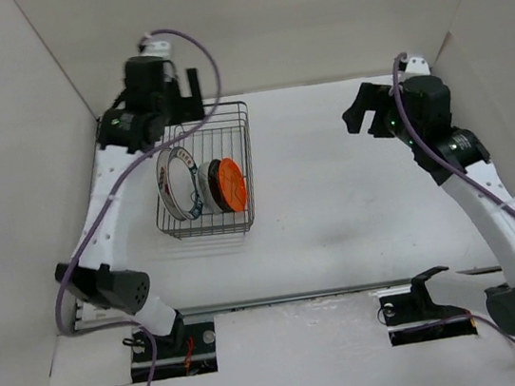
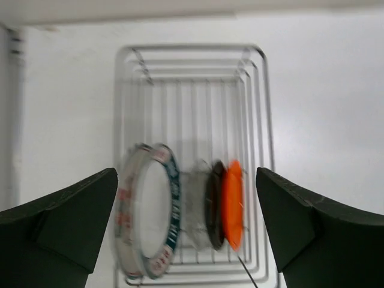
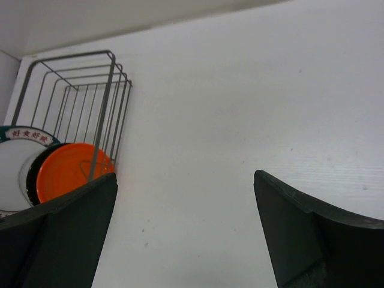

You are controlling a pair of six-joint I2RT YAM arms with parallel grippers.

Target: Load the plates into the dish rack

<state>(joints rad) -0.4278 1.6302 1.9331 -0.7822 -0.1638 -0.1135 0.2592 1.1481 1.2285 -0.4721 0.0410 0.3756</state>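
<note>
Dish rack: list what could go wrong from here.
1. The white plates lean sideways in the dish rack. They might tip further or slide out of their slots.
2. The left pincer hangs wide open over the rack. On a careless move, a finger may snag the wire rim or knock a plate.
3. The black plate and orange plate stand very close, so a nudge could knock them together.

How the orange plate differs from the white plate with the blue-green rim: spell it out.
Colour: the orange plate is solid bright orange, while the blue-green-rimmed plate is white with a dark patterned rim.
Size: the blue-green-rimmed plate looks larger than the orange plate.
Place: in the top view the orange plate ends the row on the right, and the blue-green-rimmed plate sits toward the left.
Shared: both stand on edge in the dish rack.
</note>
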